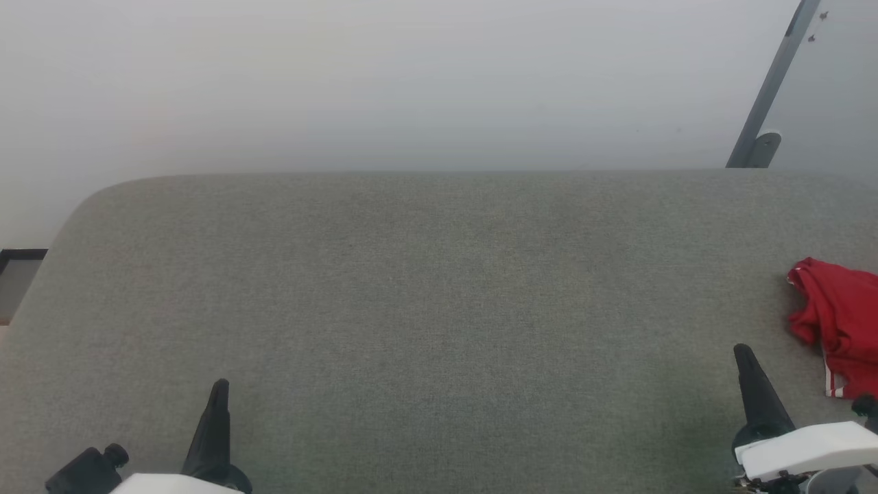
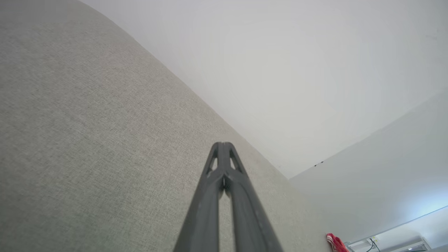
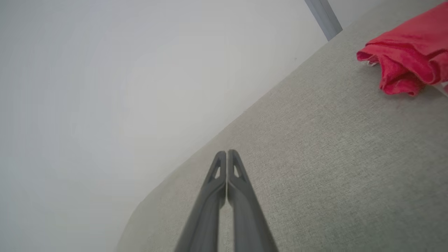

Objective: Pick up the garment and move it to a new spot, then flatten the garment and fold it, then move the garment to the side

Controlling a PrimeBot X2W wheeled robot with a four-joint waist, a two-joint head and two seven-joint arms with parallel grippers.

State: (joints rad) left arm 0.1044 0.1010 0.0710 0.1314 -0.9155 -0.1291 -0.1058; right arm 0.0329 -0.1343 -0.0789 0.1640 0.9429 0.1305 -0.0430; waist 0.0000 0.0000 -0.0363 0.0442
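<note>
Grey table (image 1: pixel 439 309) bears the garment (image 1: pixel 838 319) near the right claw (image 1: pixel 743 353), seemingly apart.

Soft, even light covers the grey table (image 1: pixel 439 274) before me in the head view, and what shadows there are stay faint. The wall (image 1: pixel 411 82) behind is washed to a pale haze. The table's weave reads clearly mid-frame, with a slight green cast at the lower right. The garment (image 1: pixel 840 315) burns a saturated red, its folds lightly shaded. In my left wrist view the wide lens bows the table's edge, my left gripper (image 2: pixel 223 143) goes soft close to the lens, and a bluish glare blooms in the lower right corner. In my right wrist view my right gripper (image 3: pixel 227 151) is likewise soft, and the garment throws a dim shadow on the table.
</note>
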